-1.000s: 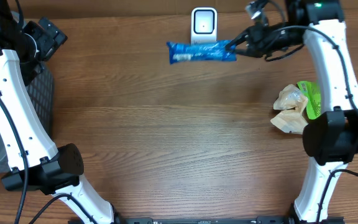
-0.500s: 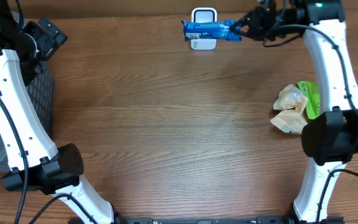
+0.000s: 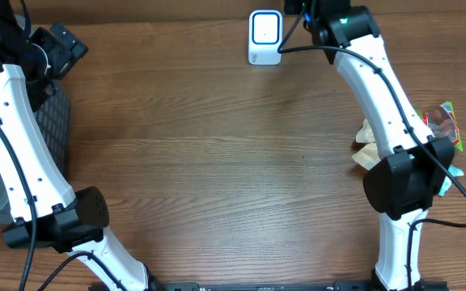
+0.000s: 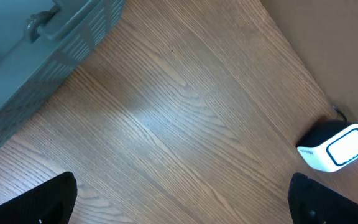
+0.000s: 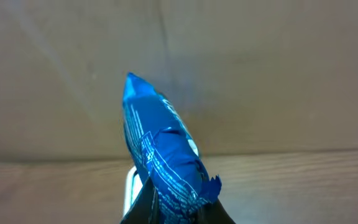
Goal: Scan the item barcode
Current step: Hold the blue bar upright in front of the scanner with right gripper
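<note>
Right gripper (image 5: pixel 178 213): clenched on the lower end of the blue packet (image 5: pixel 160 155), with my dark fingers (image 5: pixel 219 215) pinching it from both sides.
Blue packet: stands upright out of my grip, its tip pointing up against a plain tan wall (image 5: pixel 278 68). It is glossy, crinkled foil with a serrated seal edge and white print (too blurred to read).
Right arm (image 3: pixel 379 89): stretched long to the far edge of the table (image 3: pixel 201 162), wrist just beside the scanner (image 3: pixel 265 36). I cannot make out the packet from overhead.
Scanner: a small white box with rounded corners and a pale, blue-rimmed window.
Left gripper (image 4: pixel 182 199): released, fingers wide apart with nothing between them, over bare wood.
Left arm (image 3: pixel 19 137): raised at the left side, next to the grey ribbed plastic basket (image 4: pixel 36 43).
Table: brown wood grain with a soft sheen.
Snack pile (image 3: pixel 374 149): crumpled tan wrappers by my right arm's elbow.
</note>
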`<state>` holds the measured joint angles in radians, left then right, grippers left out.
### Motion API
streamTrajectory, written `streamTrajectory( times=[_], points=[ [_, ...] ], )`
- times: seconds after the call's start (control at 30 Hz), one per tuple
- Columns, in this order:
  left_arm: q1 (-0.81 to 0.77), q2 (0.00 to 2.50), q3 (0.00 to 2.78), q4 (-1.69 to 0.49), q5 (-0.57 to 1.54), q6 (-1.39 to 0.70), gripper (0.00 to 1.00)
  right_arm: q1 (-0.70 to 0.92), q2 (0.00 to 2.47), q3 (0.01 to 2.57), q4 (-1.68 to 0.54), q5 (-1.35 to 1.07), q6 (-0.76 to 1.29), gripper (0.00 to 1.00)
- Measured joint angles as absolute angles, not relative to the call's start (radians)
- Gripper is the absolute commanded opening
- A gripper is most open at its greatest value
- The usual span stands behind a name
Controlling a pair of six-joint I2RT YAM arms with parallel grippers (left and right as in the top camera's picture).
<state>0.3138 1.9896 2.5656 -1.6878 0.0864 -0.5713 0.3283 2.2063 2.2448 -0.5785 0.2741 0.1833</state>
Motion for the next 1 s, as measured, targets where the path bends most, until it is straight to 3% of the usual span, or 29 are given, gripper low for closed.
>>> streamTrajectory(
  times=[0.3,1.0],
  points=[
    [0.314,1.990,2.566,-1.688,0.086,-0.571,1.00,0.370,2.330,2.232,-0.636,0.453,0.073,0.04],
    [0.314,1.990,2.566,-1.688,0.086,-0.571,1.00,0.498,2.335,2.228,-0.600,0.668,-0.107,0.04]
  ],
)
